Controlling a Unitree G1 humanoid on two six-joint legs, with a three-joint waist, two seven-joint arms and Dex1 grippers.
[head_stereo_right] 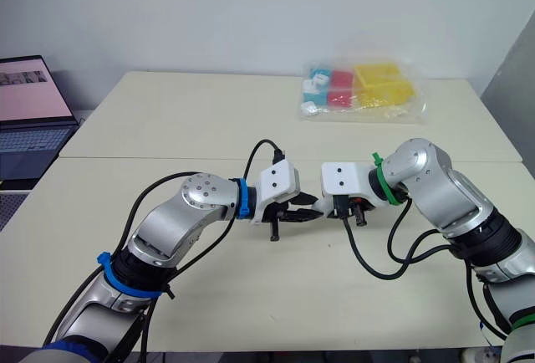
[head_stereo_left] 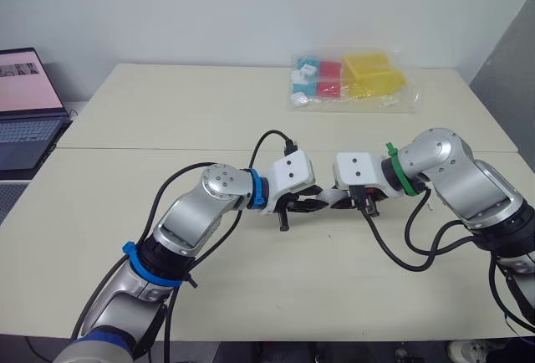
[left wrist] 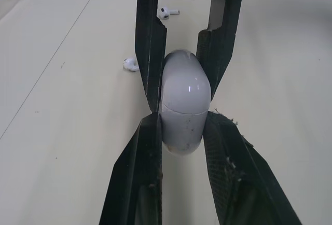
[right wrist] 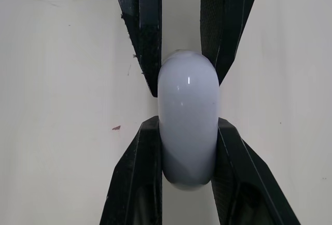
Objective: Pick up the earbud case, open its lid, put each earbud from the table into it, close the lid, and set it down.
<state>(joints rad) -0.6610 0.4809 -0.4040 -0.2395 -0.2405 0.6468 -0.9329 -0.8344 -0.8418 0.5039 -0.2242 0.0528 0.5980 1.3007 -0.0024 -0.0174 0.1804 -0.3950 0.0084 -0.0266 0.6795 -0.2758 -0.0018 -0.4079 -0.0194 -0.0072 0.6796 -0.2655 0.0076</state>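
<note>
Earbud case [left wrist: 185, 100], largely hidden, is clamped by left claw [left wrist: 182, 117] and right claw [right wrist: 185, 122].

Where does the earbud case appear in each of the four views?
Left eye view: earbud case, mostly hidden, near centre between left hand and right hand.
Right eye view: same place, between the hands.
Left wrist view: centre, clamped.
Right wrist view: centre, clamped.
Shared landmark: both hands' black fingers meeting on it.

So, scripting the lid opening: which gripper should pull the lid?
Left, probably: left gripper clamps the earbud case on the shorter side of its seam, seemingly the lid; right gripper holds the longer part.
</note>
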